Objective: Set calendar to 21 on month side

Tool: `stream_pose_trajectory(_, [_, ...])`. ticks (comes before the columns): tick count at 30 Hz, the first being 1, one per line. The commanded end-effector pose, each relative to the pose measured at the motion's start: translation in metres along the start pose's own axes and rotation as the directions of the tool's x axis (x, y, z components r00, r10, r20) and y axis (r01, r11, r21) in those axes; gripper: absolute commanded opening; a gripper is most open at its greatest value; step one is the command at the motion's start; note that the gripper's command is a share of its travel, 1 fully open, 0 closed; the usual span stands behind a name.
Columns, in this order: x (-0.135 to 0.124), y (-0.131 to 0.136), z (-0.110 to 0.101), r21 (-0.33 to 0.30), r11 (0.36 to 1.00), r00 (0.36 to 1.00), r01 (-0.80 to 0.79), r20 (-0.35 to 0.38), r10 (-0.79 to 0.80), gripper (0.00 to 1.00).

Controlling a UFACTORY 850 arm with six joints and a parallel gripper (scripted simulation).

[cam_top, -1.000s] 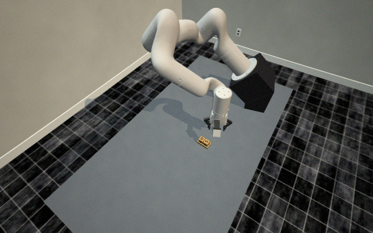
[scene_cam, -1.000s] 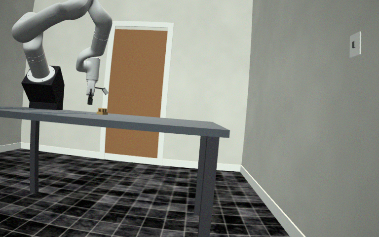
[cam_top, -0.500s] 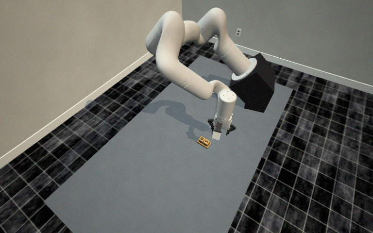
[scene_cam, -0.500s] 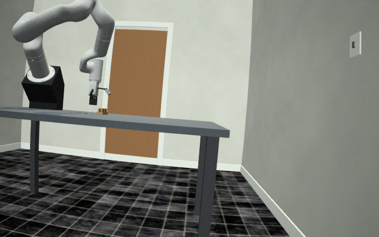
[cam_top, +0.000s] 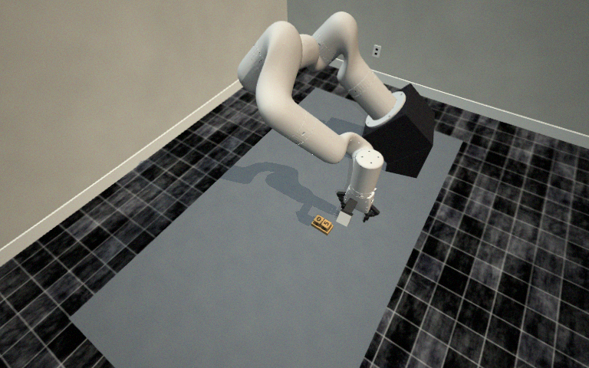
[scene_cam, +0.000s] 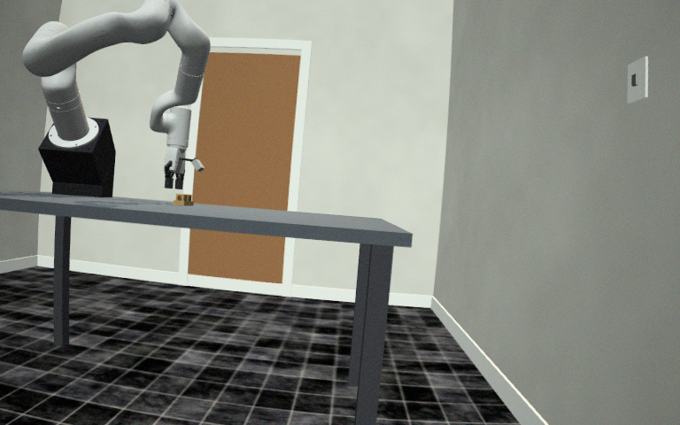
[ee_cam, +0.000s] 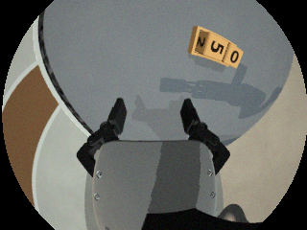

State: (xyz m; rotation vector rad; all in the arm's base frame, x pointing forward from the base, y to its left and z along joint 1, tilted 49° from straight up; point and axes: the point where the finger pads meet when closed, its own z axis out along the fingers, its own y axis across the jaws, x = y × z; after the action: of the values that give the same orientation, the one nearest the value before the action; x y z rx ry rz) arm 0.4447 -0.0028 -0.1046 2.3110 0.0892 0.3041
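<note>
Top view: a small orange-yellow tray lies flat on the blue-grey rectangular table.
Cubes: two orange-yellow cubes with dark digits stand side by side in the tray; the cube with 0 on top touches or nearly touches the cube with 5 on top.
Side digit: in the wrist view, a 2 shows on a side of the 5 cube.
Gripper: the black-fingered gripper is wide open, holding nothing.
Gripper place: above the table, near the tray, apart from both cubes.
Month name: too small to tell.

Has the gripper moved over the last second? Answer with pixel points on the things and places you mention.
Yes. In the top view, the gripper [cam_top: 352,207] [scene_cam: 173,188] [ee_cam: 153,104] has shifted right, toward the table's right edge [cam_top: 424,236].
</note>
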Motion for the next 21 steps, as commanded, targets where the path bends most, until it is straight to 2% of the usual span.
stream_pose_trajectory(1, [0.005, -0.013, 0.0, 0.0, 1.0, 1.0, -0.014, -0.003, 0.014, 1.0])
stream_pose_trajectory(12, [0.005, -0.013, 0.014, 0.0, 1.0, 1.0, -0.014, -0.003, 0.014, 1.0])
stream_pose_trajectory(21, [0.005, -0.013, 0.035, 0.0, 1.0, 1.0, -0.014, -0.003, 0.014, 1.0])
